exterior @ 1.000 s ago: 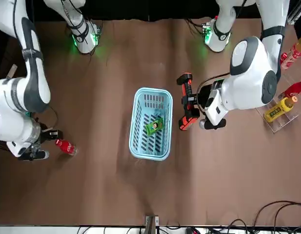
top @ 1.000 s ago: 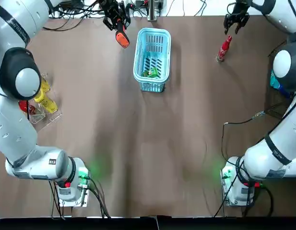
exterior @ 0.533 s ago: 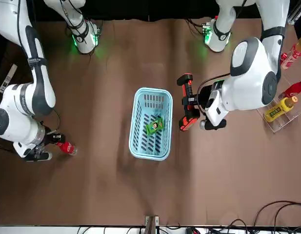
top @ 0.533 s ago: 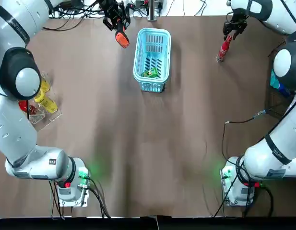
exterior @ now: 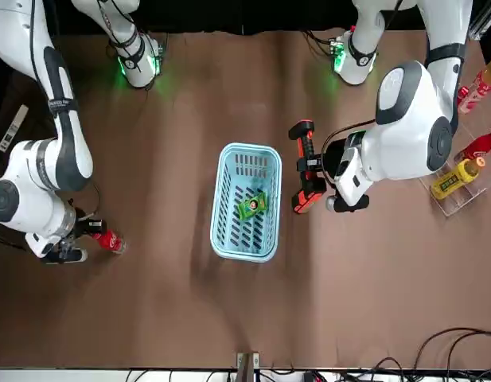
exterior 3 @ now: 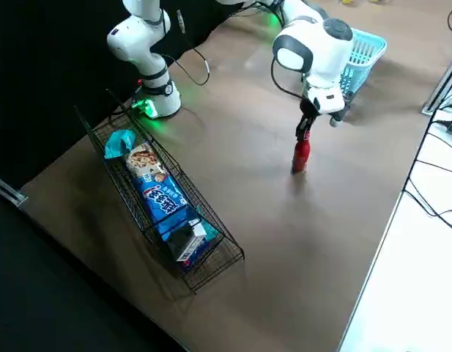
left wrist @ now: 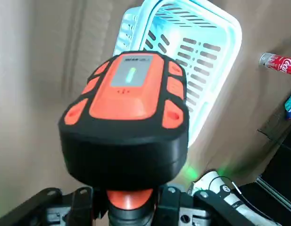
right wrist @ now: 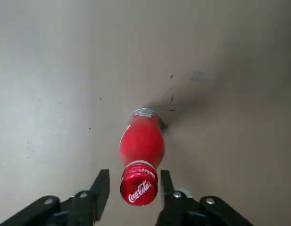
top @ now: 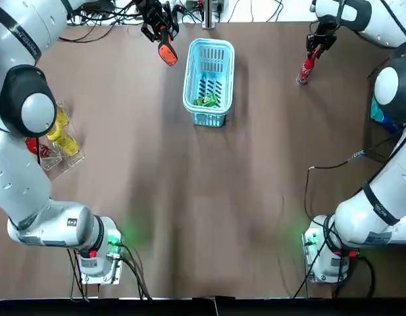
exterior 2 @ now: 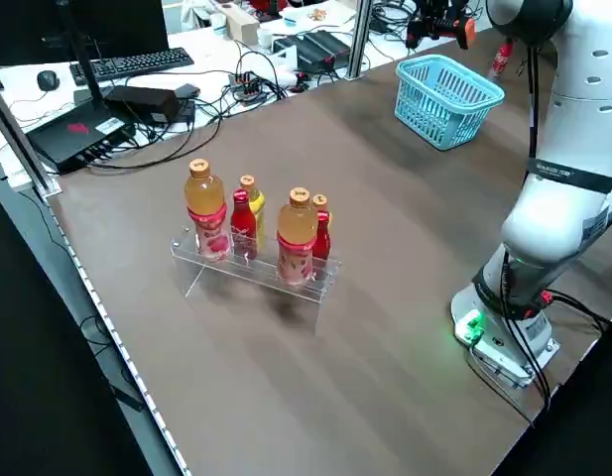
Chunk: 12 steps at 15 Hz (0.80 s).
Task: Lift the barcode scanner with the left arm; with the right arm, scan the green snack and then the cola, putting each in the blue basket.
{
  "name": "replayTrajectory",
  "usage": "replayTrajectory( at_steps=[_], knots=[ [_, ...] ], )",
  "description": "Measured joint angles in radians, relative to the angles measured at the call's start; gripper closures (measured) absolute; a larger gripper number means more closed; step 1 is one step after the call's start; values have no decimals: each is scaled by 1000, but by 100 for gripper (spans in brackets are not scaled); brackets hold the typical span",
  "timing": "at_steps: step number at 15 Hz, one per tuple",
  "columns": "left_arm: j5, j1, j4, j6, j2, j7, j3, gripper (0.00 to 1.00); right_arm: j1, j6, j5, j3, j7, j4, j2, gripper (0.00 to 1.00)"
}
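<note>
One blue basket [top: 187, 82] is standing near the far edge of the counter [top: 189, 197], and it is serving here as the reference for all positions.

One green snack [top: 206, 100] is lying inside the basket, toward the end nearer the arm bases.

One barcode scanner [top: 167, 54], black with an orange head, is hanging in the air just beside the basket on the robot's left. The left pincer [top: 158, 27] is pinching its handle, and the scanner is touching neither the basket nor the counter.

One cola [top: 306, 68], a red bottle with a red cap, is standing upright on the counter well apart from the basket, on the robot's right. The right pincer [right wrist: 134, 181] is hovering over its top with both fingers spread, one on each side of the cap. The right wrist view is showing a narrow gap at each finger, so the bottle is not being gripped.

One clear rack [exterior 2: 251, 268] is sitting well apart from the basket on the robot's left, nearer the arm bases. Six bottles [exterior 2: 298, 233] are showing in it.

One wire bin [exterior 3: 211, 253] is sitting at the counter's right edge, far from the basket. It is holding snack packets, and their number cannot be told.
</note>
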Motion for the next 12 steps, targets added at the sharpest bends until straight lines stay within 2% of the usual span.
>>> replayTrajectory(
  at_steps=[2,4,9,12],
  knots=[
    [0,0,0,0,0,0,0,66,0,1,-1,0,0,0,0,56],
    [0,0,0,0,0,0,0,66,-1,2,-1,0,0,0,0,68],
    [0,0,0,0,0,0,0,66,-1,-17,-1,0,0,2,-1,68],
    [0,0,0,0,0,0,0,66,1,-106,35,19,0,14,-2,68]
  ],
)
